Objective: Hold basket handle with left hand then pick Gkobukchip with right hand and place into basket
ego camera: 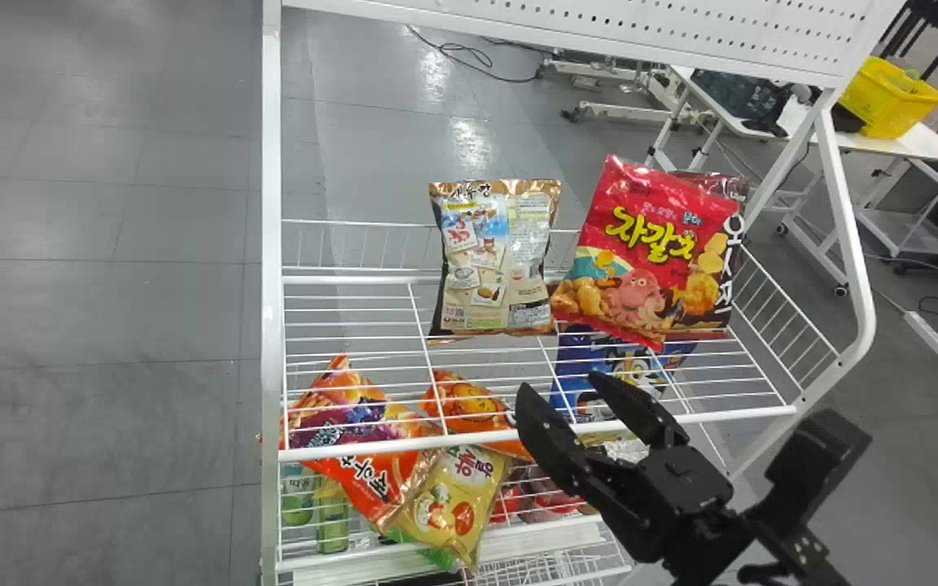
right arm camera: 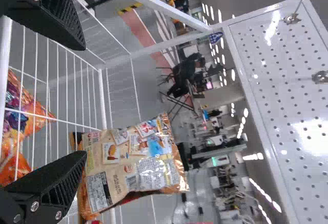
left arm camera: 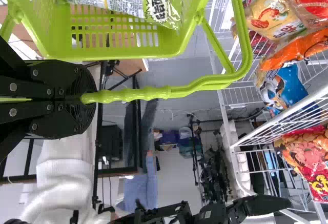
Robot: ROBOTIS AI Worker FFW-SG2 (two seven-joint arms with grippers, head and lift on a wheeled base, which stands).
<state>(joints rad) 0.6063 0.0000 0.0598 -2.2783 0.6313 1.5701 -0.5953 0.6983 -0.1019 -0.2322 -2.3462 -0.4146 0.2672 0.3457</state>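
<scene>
Slanting in from the bottom edge of the head view, right of centre, the black right arm aims its flat-fingered right gripper (ego camera: 558, 387) up and to the left, before the front rail of the white wire rack (ego camera: 534, 438). Its fingers are spread wide, with nothing between them. The black left gripper (left arm camera: 88, 99) is clamped around the lime-green plastic basket handle (left arm camera: 148, 93); a yellow-green snack bag (left arm camera: 156, 2) lies in the lime-green slatted basket (left arm camera: 123, 52).

Which bag is the Gkobukchip, I cannot tell. On the rack, a beige-and-gold foil bag (ego camera: 495, 256) stands beside a glossy red bag (ego camera: 648, 252). Below them are a blue bag (ego camera: 579, 370), a crinkled orange-and-purple bag (ego camera: 355, 423) and a yellow bag (ego camera: 449, 500).
</scene>
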